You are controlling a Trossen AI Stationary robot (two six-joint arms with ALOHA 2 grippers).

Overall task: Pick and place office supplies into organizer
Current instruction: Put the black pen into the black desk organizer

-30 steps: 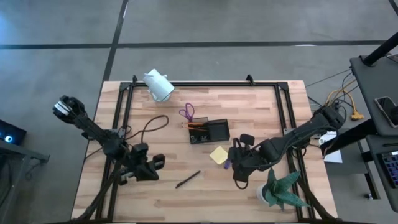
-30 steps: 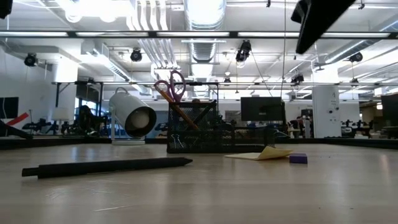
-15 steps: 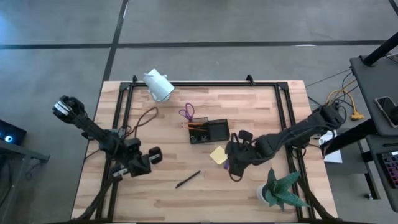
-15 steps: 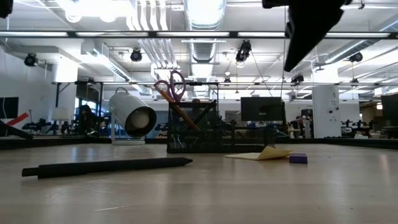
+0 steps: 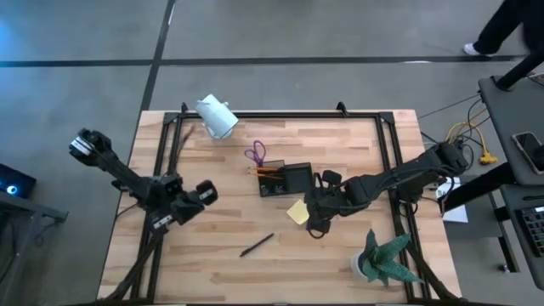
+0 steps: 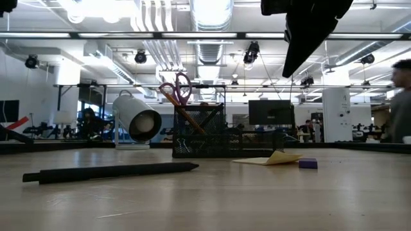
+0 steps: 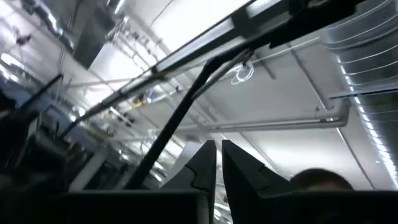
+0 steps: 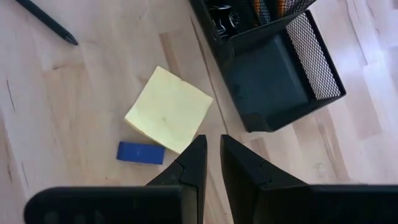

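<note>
Organizer (image 8: pixel 280 65) shows no legible writing; sticky pad (image 8: pixel 169 109) seemingly blank.

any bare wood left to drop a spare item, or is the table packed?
Plenty. Bare wood lies right of the white camera along the back rail, and along the front edge below the black pen. The left stretch between organizer and left hand is open too. Crowded: right of the organizer, where the sticky pad, the right hand and the plant cluster.
</note>
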